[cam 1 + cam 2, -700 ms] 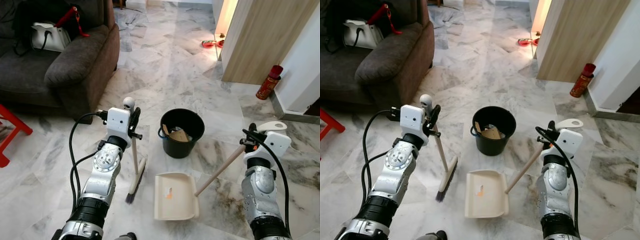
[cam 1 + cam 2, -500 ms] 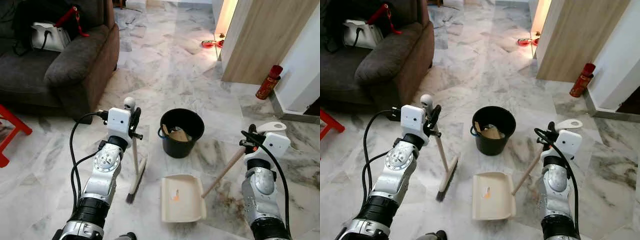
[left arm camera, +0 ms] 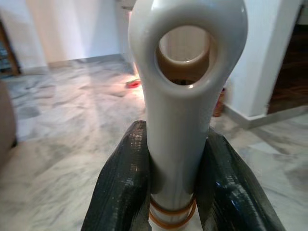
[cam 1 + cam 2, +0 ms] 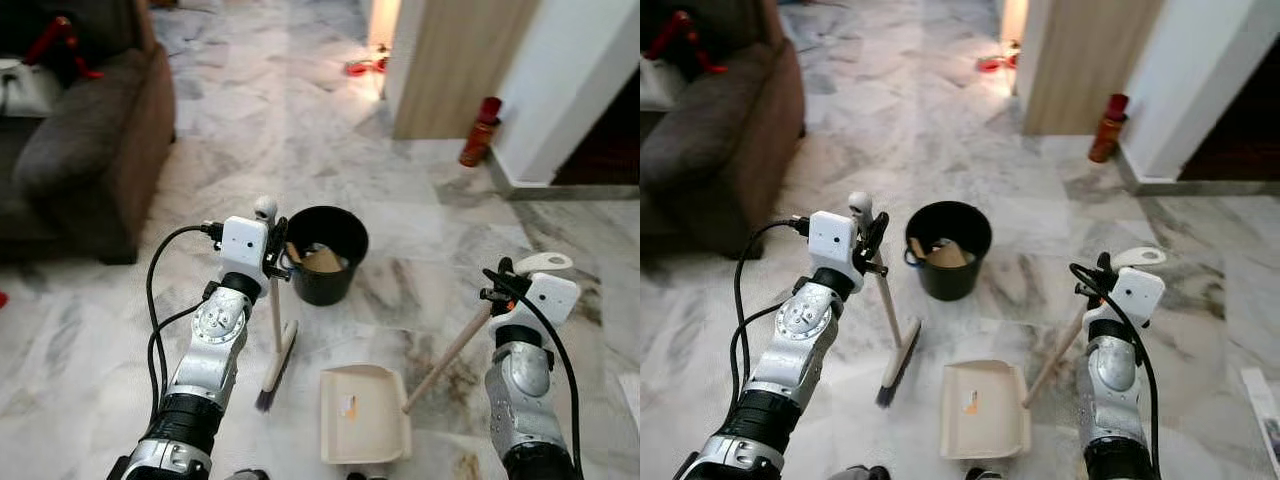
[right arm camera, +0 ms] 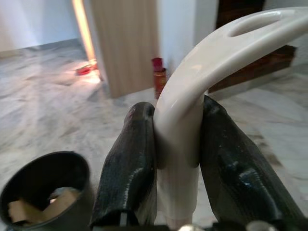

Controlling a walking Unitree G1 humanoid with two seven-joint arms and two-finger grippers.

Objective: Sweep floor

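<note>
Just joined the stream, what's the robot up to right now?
It is sweeping a marble floor. The left gripper is shut on the broom, bristles on the floor. The right gripper is shut on the dustpan handle, and the dustpan lies flat with a small orange scrap in it. A black bucket holding cardboard scraps stands just beyond them.

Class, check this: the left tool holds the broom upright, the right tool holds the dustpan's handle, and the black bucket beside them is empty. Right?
Not quite. The black bucket holds cardboard scraps, as the left eye view shows. The left tool does grip the broom, and the right tool the dustpan.
</note>
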